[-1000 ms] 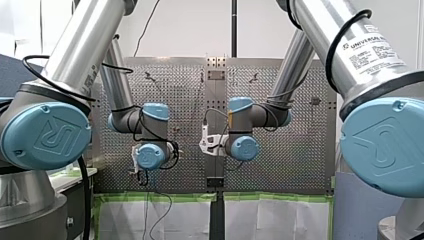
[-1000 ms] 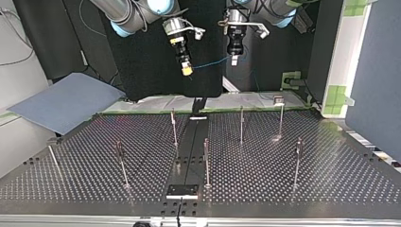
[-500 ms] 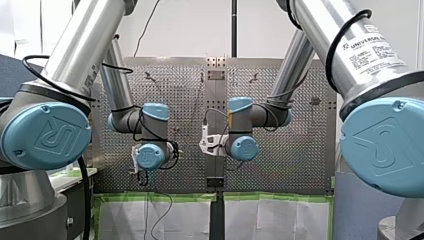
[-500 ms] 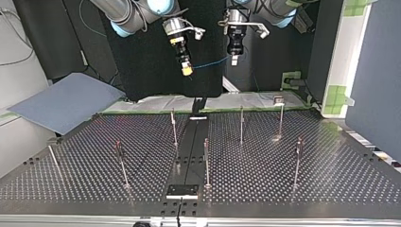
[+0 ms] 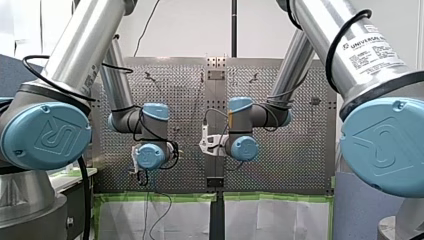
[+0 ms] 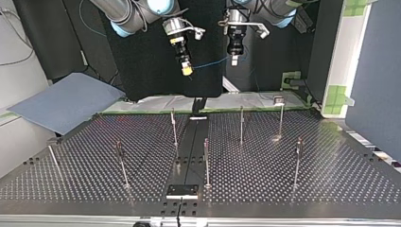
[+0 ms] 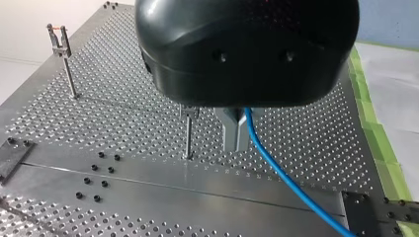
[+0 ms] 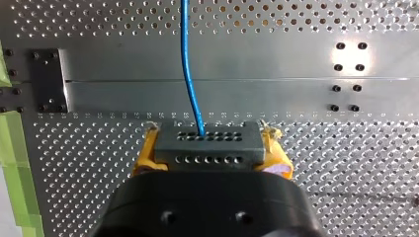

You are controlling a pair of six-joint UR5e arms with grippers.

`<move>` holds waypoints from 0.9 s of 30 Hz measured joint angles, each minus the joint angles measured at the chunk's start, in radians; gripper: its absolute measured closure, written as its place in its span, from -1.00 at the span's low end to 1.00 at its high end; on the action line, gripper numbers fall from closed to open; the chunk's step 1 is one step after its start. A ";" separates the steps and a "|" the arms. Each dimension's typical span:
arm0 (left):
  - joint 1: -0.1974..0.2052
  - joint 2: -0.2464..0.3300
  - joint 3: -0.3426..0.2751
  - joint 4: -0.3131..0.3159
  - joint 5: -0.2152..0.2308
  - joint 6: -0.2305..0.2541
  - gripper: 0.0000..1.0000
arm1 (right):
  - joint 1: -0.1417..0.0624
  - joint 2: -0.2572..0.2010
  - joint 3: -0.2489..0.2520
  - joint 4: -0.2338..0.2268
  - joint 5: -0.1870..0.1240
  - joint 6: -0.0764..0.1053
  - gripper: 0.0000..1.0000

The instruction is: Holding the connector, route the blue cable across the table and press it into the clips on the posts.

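connector pinched in the right jaws, blue cable stretched between both arms

in the right wrist view you see the right jaws pinching the dark grey connector (image 8: 207, 143) from both sides, with the yellow pads (image 8: 146, 154) pressed on its ends. the blue cable (image 8: 190, 74) leaves the connector's face with the holes and goes straight ahead of the jaws, above the bench (image 8: 296, 64).

in the left wrist view the left jaws are almost pressed together. the two metal fingers (image 7: 230, 133) stand side by side with only a thin gap. the blue cable comes out at their tips, so they seem to nip it, and it runs away over the bench. one of the posts (image 7: 188, 136) appears just beside the fingers in this view. a clip (image 7: 58, 37) sits on top of another one, well apart.

in the top view you find both jaws high up, beyond the far edge of the bench. the cable hangs in the air between them, well apart from the posts.
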 joint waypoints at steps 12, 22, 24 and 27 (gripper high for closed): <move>0.000 0.000 0.000 0.000 -0.002 0.000 1.00 | 0.000 0.000 0.000 0.000 0.000 0.000 1.00; 0.000 0.000 0.000 -0.001 -0.002 0.000 1.00 | -0.001 0.000 0.000 0.001 0.000 0.000 1.00; 0.000 0.000 0.000 -0.001 -0.001 0.000 1.00 | -0.001 0.000 -0.001 0.004 0.000 -0.001 1.00; 0.001 0.003 0.000 -0.008 -0.001 0.003 1.00 | 0.002 -0.004 -0.011 0.013 0.000 -0.005 1.00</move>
